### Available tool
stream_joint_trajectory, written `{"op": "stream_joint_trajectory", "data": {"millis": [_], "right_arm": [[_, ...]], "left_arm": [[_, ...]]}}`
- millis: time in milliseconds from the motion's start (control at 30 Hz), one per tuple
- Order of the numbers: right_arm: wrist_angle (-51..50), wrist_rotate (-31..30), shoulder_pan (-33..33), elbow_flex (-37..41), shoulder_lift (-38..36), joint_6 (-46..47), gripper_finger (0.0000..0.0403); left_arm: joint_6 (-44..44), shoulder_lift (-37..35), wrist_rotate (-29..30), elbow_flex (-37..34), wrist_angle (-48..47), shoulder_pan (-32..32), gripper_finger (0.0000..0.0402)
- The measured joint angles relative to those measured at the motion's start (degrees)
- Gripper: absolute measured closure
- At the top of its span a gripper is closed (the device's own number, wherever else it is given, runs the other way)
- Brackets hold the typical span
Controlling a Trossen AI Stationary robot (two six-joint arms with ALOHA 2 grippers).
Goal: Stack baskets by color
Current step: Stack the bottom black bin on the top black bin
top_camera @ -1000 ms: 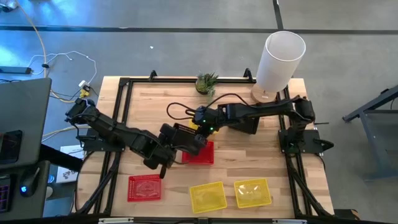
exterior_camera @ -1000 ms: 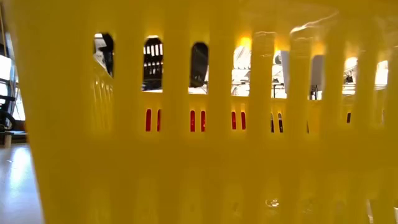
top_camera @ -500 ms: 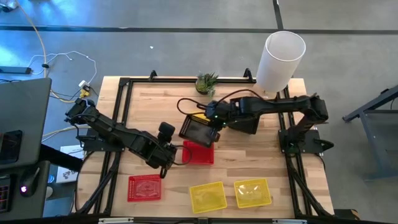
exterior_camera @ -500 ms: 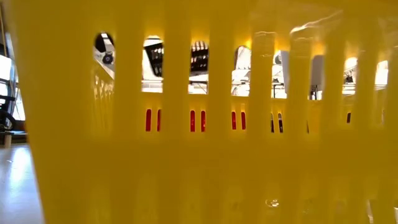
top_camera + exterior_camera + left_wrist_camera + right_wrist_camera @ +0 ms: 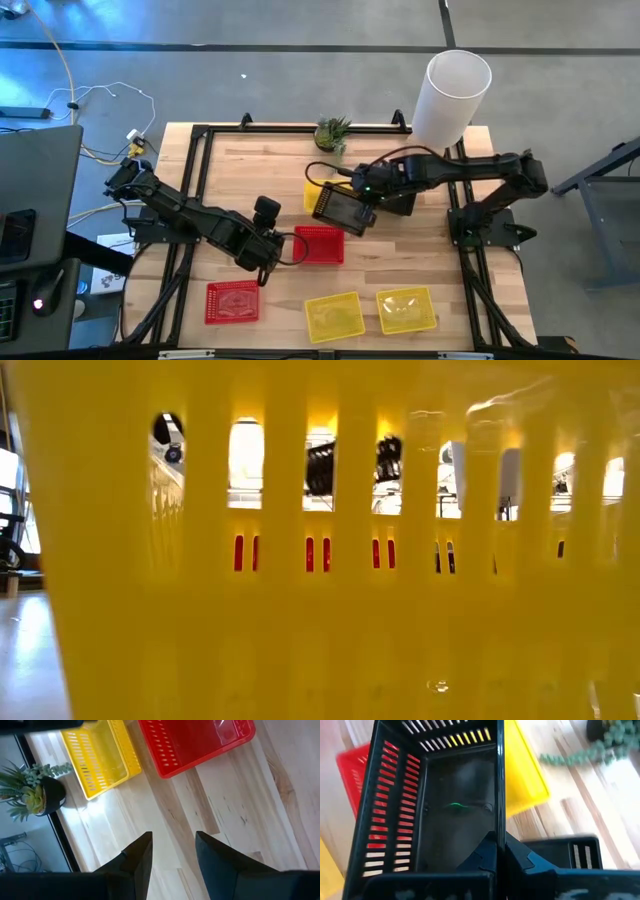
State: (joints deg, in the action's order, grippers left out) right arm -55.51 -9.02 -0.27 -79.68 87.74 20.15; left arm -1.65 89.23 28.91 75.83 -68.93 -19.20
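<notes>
My right gripper [image 5: 362, 200] is shut on a black basket [image 5: 340, 210] and holds it above the table's middle, partly over a yellow basket [image 5: 312, 190] that rests flat on the wood. A red basket [image 5: 322, 245] lies just nearer. My left gripper [image 5: 172, 837] stands open over bare wood left of that red basket [image 5: 200, 745], with nothing between its fingers. In the low view only slivers of the black basket [image 5: 345, 465] show through the slots of a yellow basket's wall. My right gripper [image 5: 500, 840] pinches one side wall of the black basket at its rim [image 5: 498, 820], one finger inside the basket and one outside. The fingers slant down from the table's right side. The basket hangs tilted and lifted clear, its open side toward the wrist camera.
Near the front edge lie a red basket [image 5: 232, 300] and two yellow baskets [image 5: 333, 315] [image 5: 406, 310]. Another black basket [image 5: 570, 852] sits under my right arm. A small plant [image 5: 332, 132] and a tall white cylinder [image 5: 450, 95] stand at the far edge.
My right gripper has risen and drawn back toward the table's right edge with the black basket, carrying it from above the red basket to over the yellow basket, which has come into sight. The red basket now lies uncovered.
</notes>
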Motion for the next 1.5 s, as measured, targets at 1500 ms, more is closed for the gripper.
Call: {"op": "stream_joint_trajectory", "data": {"millis": [1500], "right_arm": [[2.1, 19.2, -31.3, 29.2, -28.1, -25.9, 0.0403]], "left_arm": [[1.5, 0.0, -0.1, 0.0, 0.3, 0.0, 0.0266]]}}
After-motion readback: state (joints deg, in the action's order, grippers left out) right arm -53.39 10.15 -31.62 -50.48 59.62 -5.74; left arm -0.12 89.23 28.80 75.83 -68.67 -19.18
